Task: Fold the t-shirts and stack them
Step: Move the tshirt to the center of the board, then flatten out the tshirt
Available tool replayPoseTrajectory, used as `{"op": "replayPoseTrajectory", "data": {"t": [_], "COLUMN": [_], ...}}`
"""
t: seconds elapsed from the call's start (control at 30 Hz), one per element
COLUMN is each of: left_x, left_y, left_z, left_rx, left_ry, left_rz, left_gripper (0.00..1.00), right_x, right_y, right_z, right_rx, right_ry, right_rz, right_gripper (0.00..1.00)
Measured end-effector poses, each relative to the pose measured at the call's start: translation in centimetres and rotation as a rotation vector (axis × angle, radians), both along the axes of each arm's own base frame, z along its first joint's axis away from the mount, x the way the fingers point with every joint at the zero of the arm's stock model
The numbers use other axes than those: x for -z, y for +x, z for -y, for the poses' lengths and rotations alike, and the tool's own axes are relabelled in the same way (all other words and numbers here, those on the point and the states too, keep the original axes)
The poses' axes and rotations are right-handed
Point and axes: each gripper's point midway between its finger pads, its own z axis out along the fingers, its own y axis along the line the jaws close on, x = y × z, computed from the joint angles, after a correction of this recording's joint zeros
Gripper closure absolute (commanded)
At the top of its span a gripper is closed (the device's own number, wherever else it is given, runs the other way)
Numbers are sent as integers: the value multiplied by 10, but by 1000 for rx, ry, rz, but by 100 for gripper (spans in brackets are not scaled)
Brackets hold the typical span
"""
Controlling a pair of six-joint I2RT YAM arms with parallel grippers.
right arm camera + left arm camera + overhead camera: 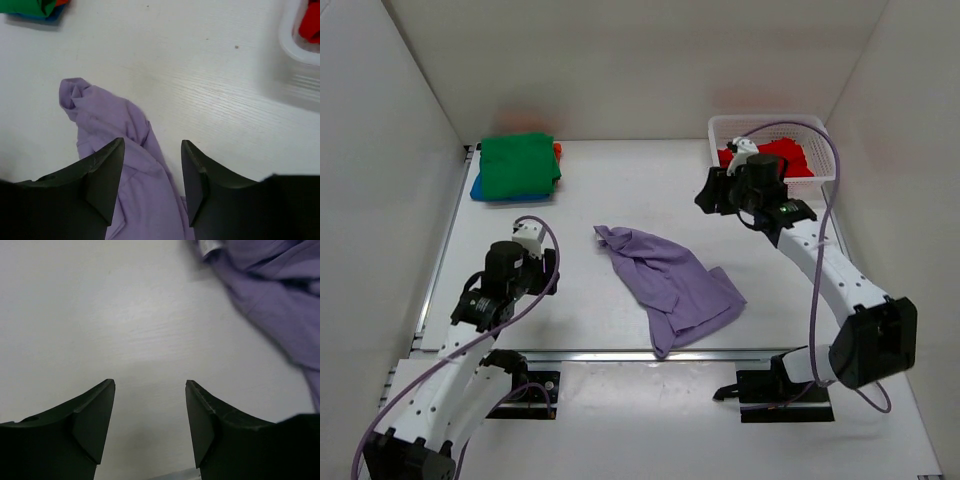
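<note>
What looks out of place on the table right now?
The lavender t-shirt lies crumpled mid-table, bunched and twisted at its far end, not spread flat. In the far-left stack, the blue t-shirt and orange t-shirt peek out unevenly from under the green t-shirt. Nothing else stands out.

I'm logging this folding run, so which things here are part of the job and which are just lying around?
Job: lavender shirt crumpled mid-table; green shirt stacked over blue shirt and orange shirt; red shirt.
Lying about: white basket holding the red one.
</note>
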Motion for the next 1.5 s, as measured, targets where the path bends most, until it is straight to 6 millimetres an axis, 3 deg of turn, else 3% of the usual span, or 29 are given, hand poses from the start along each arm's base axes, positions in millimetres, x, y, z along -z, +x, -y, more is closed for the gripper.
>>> {"op": "replayPoseTrajectory", "data": {"t": [0.1,0.17,0.3,0.43,0.83,0.87,0.9,0.93,0.97,1.0,1.03,1.17,1.27,1.4,1.43,1.47,1.5], "left_x": [-19,-22,13,43,81,86,91,96,97,97,98,89,62,-17,-38,-62,-85], "left_y": [9,18,21,9,-4,-6,-8,-9,-4,-1,0,5,15,39,45,49,53], "left_z": [18,38,87,133,234,240,245,250,260,262,262,253,236,203,194,184,173], "left_rx": [25,56,135,216,330,332,328,324,320,310,306,268,233,194,186,179,170], "left_ry": [-111,-216,-329,-396,-495,-495,-492,-492,-502,-510,-517,-534,-549,-605,-623,-641,-658], "left_rz": [95,113,7,-123,-321,-338,-359,-376,-385,-395,-403,-421,-374,-199,-147,-87,-29], "left_gripper": [39,39,33,21,24,27,30,46,85,99,100,100,100,97,88,87,91], "right_x": [1,22,83,128,165,169,173,175,177,177,177,161,123,43,19,-1,-23], "right_y": [-12,-27,-50,-66,-75,-76,-76,-77,-78,-78,-79,-75,-64,-40,-35,-33,-31], "right_z": [12,4,-5,4,7,7,7,7,7,7,7,12,21,51,61,71,81], "right_rx": [0,-49,-116,-122,-138,-140,-143,-146,-152,-160,-161,-137,-86,44,86,119,155], "right_ry": [-3,-24,-83,-132,-130,-132,-134,-138,-135,-139,-136,-128,-81,-7,15,30,49], "right_rz": [33,5,-123,-228,-301,-312,-322,-327,-336,-332,-336,-293,-194,8,68,119,170], "right_gripper": [55,52,46,44,47,50,59,66,94,97,100,100,100,99,99,100,100]}}
